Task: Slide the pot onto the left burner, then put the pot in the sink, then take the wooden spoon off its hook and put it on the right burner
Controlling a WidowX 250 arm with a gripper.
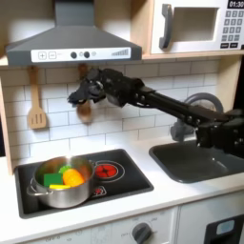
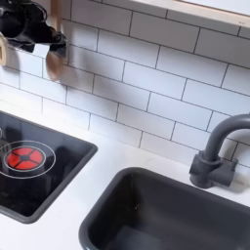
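wooden spoon (image 1: 85, 107) hanging on the tiled wall under the hood, bowl down, gripper (image 1: 86, 92) at its handle; likely light, stiff, smooth, best pinched at the thin handle near the hook. jaws hidden by the black fingers, grip impossible to tell. pot (image 1: 63, 185) on the cooktop's left burner in the first exterior view, holding toy food. sink (image 2: 103, 227) and faucet (image 2: 217, 151) clearer in the second exterior view.

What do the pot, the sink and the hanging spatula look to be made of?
The pot: shiny metal, likely steel, with bright reflections. The sink: dark grey, matte, probably plastic. The spatula: light-brown wood by its colour, with slots in the blade.
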